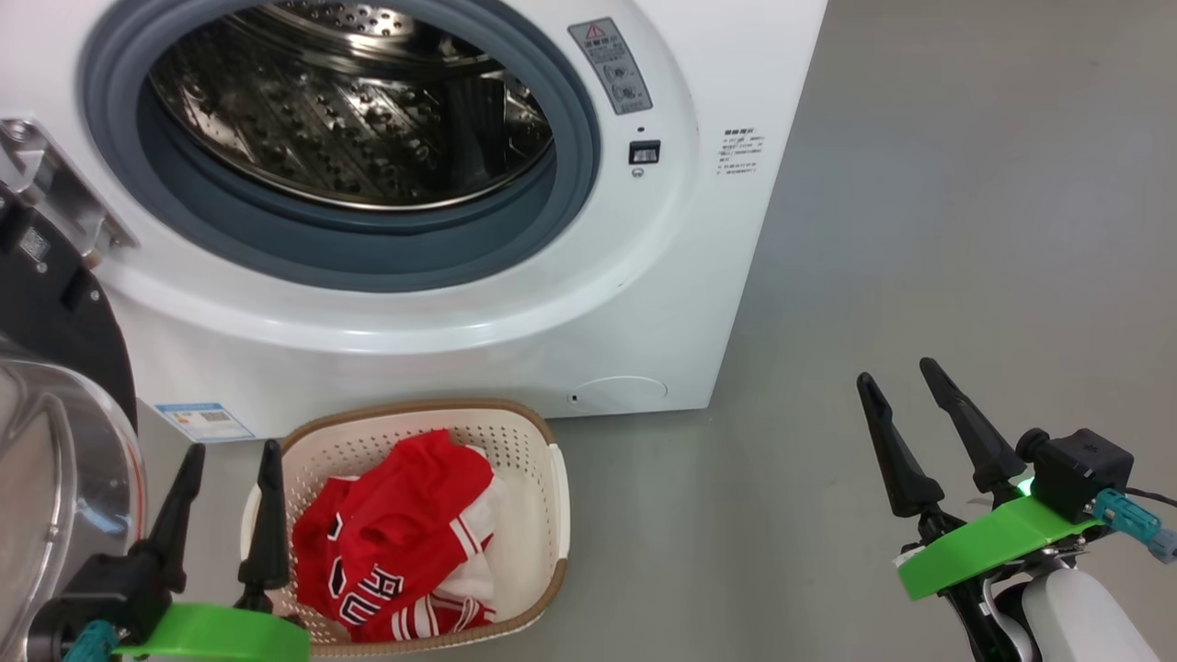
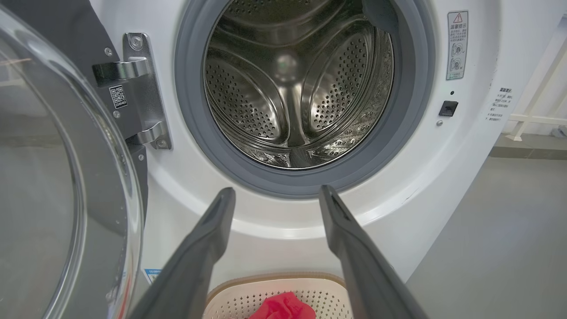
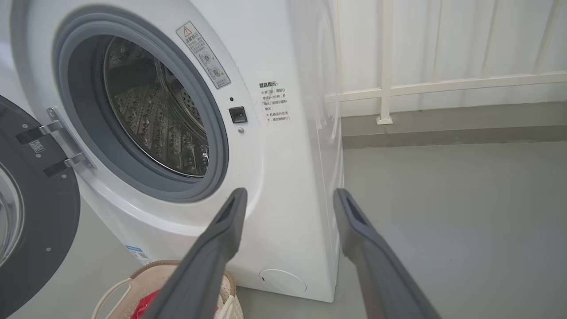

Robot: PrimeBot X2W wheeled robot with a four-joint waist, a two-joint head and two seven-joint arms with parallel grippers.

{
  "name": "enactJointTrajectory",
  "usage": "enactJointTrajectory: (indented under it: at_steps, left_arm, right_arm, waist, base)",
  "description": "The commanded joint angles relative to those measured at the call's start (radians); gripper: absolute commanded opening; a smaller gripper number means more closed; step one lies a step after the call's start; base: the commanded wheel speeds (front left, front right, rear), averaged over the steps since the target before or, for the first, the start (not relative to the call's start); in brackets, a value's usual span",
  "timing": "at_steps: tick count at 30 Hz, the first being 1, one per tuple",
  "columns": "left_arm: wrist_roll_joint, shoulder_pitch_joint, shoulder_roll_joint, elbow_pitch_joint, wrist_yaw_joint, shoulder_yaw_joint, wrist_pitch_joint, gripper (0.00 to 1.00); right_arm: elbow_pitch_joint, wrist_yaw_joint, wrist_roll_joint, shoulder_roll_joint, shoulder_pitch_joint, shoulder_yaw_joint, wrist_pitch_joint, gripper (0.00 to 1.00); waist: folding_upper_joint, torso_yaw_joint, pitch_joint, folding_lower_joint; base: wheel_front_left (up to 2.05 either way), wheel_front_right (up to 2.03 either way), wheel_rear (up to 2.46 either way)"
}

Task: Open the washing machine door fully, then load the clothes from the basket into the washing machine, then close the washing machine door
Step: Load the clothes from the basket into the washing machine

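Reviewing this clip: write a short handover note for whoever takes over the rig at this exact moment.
Left gripper: open, empty, by the left rim of the basket.
Right gripper: open, empty, above the floor to the right of the washing machine.
Washing machine door: swung open to the left; drum empty.
Clothes: all in the basket, on the floor in front of the machine.
Done: door opened.
Left: load the clothes, close the door.

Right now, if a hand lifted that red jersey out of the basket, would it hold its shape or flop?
Probably flop: the red jersey lies crumpled in folds. Likely light, being thin cloth. It may trail over the basket rim, perhaps tugging it.
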Motion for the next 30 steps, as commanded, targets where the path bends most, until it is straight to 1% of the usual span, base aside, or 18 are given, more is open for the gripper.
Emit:
enactJointTrajectory:
  at_steps: [1, 3, 6, 17, 22, 30]
  left_arm:
    - [0.01, -0.039, 0.017, -0.023, 0.008, 0.036, -0.008, 1.0]
    - [0.023, -0.047, 0.019, -0.025, 0.016, 0.036, -0.008, 1.0]
    - [0.028, -0.06, 0.016, -0.029, 0.017, 0.037, -0.008, 1.0]
    - [0.023, -0.121, 0.015, 0.0, 0.006, 0.035, -0.008, 1.0]
    - [0.017, -0.148, 0.016, 0.028, 0.001, 0.03, -0.008, 1.0]
    - [-0.01, -0.205, 0.021, 0.119, -0.007, 0.039, -0.008, 1.0]
  right_arm:
    - [-0.029, 0.002, -0.008, -0.004, -0.025, 0.015, -0.012, 1.0]
    - [-0.031, 0.002, -0.009, -0.002, -0.03, 0.015, -0.012, 1.0]
    - [-0.034, 0.002, -0.011, 0.0, -0.038, 0.013, -0.012, 1.0]
    - [-0.052, 0.002, -0.021, 0.009, -0.075, 0.006, -0.012, 1.0]
    - [-0.06, 0.002, -0.024, 0.011, -0.093, 0.003, -0.012, 1.0]
    - [-0.066, 0.002, -0.028, 0.023, -0.122, 0.007, -0.012, 1.0]
  waist:
    - [-0.0001, -0.003, 0.017, 0.0]
    - [-0.0001, -0.006, 0.031, 0.0]
    - [-0.0001, -0.008, 0.054, 0.0]
    - [-0.0001, -0.022, 0.153, 0.0]
    - [-0.0001, -0.027, 0.191, 0.0]
    - [-0.0001, -0.043, 0.257, 0.0]
  base:
    - [0.0, 0.0, 0.0]
    - [0.0, 0.0, 0.0]
    - [0.0, 0.0, 0.0]
    - [0.0, 0.0, 0.0]
    - [0.0, 0.0, 0.0]
    - [0.0, 0.0, 0.0]
